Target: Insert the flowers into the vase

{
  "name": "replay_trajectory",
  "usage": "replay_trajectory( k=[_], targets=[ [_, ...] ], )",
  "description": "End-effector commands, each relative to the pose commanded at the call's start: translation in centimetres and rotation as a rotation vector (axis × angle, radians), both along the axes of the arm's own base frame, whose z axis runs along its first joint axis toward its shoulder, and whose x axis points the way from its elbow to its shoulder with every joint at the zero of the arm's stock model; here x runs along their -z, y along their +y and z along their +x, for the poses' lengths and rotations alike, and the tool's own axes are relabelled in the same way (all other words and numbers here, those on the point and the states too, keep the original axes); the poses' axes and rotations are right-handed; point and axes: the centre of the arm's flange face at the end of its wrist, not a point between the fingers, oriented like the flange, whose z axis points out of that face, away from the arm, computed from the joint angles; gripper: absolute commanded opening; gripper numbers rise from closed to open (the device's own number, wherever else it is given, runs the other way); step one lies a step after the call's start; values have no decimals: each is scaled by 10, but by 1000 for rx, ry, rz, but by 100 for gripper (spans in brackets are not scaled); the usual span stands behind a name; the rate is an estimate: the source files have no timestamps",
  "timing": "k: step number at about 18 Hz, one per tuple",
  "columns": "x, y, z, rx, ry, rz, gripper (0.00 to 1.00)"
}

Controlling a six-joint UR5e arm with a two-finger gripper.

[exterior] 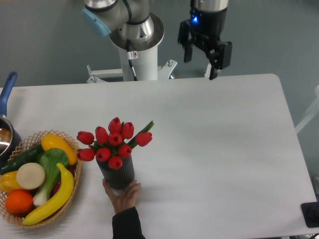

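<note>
Flowers (114, 145) sit in the vase (116, 174), stems down inside the mouth, red heads bunched just above the rim, one green leaf sticking out to the upper right. Vase stands upright on the counter (209, 144), just right of the woven basket (56, 200) of fruit and vegetables, near the counter's front edge. Insertion looks done, judging by how the bunch sits.

Claw (208, 51) is well away from the vase, up past the counter's far edge, close to the robot's white base column (138, 59). Its fingers stand apart with nothing between them. Arm is clear of the task things.

A human hand (123, 195) reaches in from the front edge and touches the base of the vase on its near side. Cannot tell whether it is gripping or only resting against it.

Left to do: nothing obvious for the robot, as far as this view shows. Possible leftover is only the arm parking. Blue-handled pot (6, 119) sits at the counter's left edge, beyond the basket, not involved.
</note>
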Motion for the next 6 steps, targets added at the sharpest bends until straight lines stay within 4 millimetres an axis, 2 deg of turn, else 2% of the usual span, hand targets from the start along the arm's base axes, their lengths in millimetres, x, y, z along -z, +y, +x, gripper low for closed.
replay_trajectory(
  k=[6],
  targets=[
    [1, 3, 0, 5, -5, 8, 100]
  ],
)
